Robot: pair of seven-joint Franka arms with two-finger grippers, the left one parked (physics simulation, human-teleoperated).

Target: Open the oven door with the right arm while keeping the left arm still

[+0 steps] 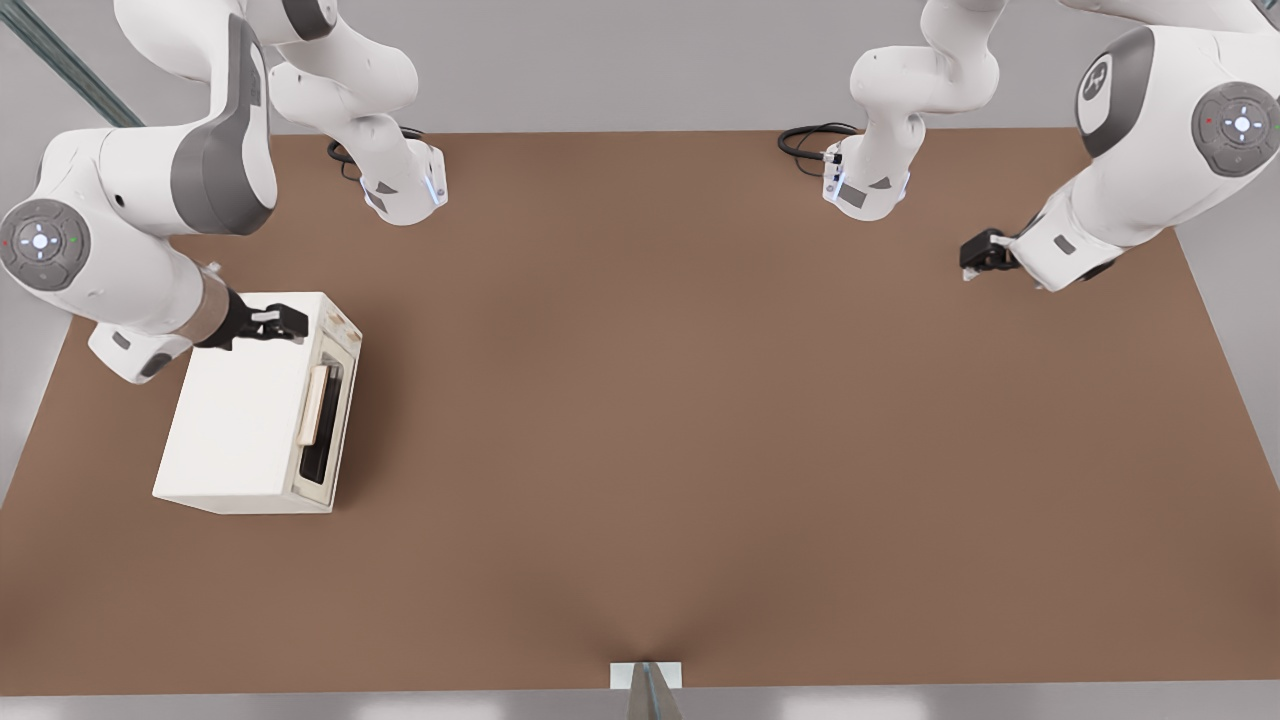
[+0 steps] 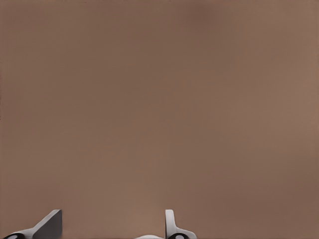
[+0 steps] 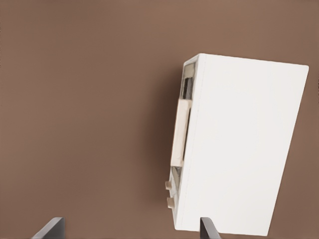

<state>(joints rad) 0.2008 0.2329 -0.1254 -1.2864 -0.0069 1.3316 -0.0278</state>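
One oven (image 1: 245, 415) is seen on the brown table (image 1: 700, 400), at the front view's left and towards the near side; its door (image 1: 325, 410) faces the front view's right and is judged closed, lying flush against the cream body; the pale bar handle (image 1: 317, 405) is mounted on the door's face, its long axis running along the door's upper edge, from the far end towards the near end. The right arm (image 1: 130, 240) is reached in from the front view's left, and its gripper (image 1: 290, 322) is held above the far end of the oven's top, the fingertips pointing towards the door edge; the handle is thus found just beyond the fingertips, lower, and a little towards the near side. In the right wrist view the two fingers (image 3: 52, 228) are seen set wide apart, with nothing between them, and the handle (image 3: 180, 132) is seen lying between their lines, ahead of them, with the door (image 3: 185, 144) seen edge-on. It is judged that the handle has not yet been grasped; the coming move is expected to call for the gripper to be carried past the top's edge and lowered, so that the bar can be straddled across its short section; the working arm is by far the nearer to the door.
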